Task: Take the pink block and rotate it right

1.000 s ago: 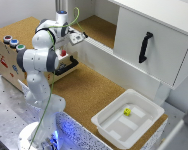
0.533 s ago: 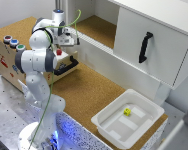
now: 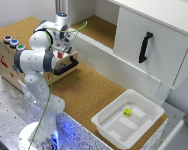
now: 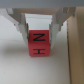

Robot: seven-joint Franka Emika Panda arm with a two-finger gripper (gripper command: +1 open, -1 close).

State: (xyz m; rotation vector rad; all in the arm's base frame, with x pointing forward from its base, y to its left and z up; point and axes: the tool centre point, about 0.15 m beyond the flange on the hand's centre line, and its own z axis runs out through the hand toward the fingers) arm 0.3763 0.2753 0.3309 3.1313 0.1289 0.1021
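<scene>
The pink block (image 4: 39, 44), marked with black letters, is held above the surface between my gripper's fingers in the wrist view. My gripper (image 4: 39, 28) has one finger (image 4: 21, 25) on each side of the block. In the exterior view the gripper (image 3: 64, 49) hangs at the back left of the cork table, next to a wooden box. The block is visible there.
A wooden box (image 3: 6, 57) with coloured buttons (image 3: 12, 41) on top and a black handle (image 3: 68, 65) stands at the exterior view's left. A white bin (image 3: 101, 122) holding a small yellow object (image 3: 127, 112) sits front right. A white cabinet with a black handle (image 3: 145, 47) is behind.
The gripper has turned while staying beside the wooden box.
</scene>
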